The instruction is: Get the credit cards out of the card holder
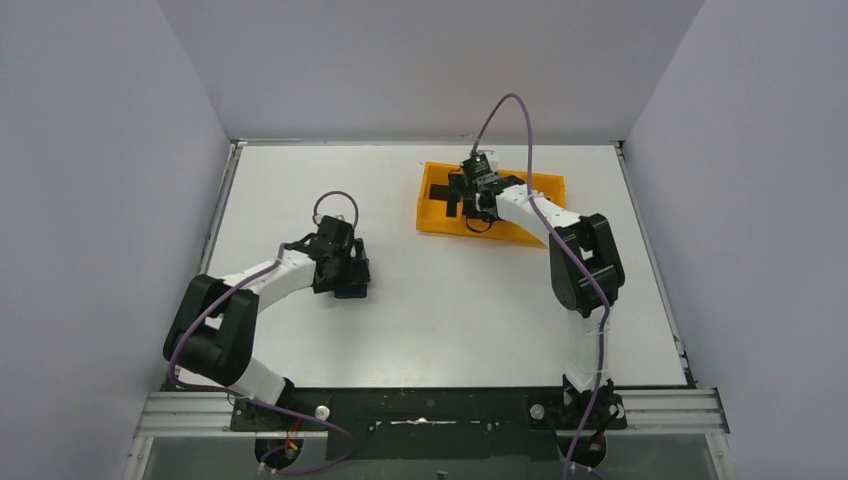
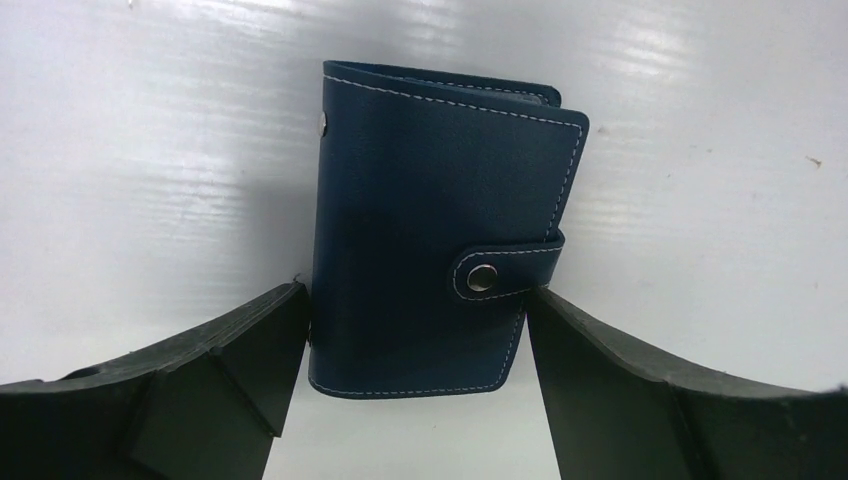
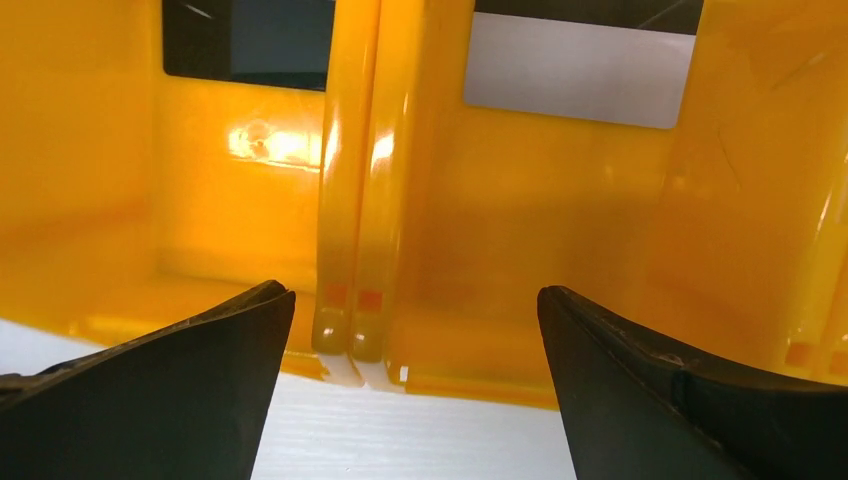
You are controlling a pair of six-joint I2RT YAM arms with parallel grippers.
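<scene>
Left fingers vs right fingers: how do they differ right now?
1. The left fingers straddle the card holder, which lies snapped shut on the white table. The right fingers face the orange tray, gripping nothing.
2. The left fingers sit close to the card holder's edges, contact unclear. The right fingers stand clearly open.
Shared: black, wedge-shaped, spread wide.
</scene>
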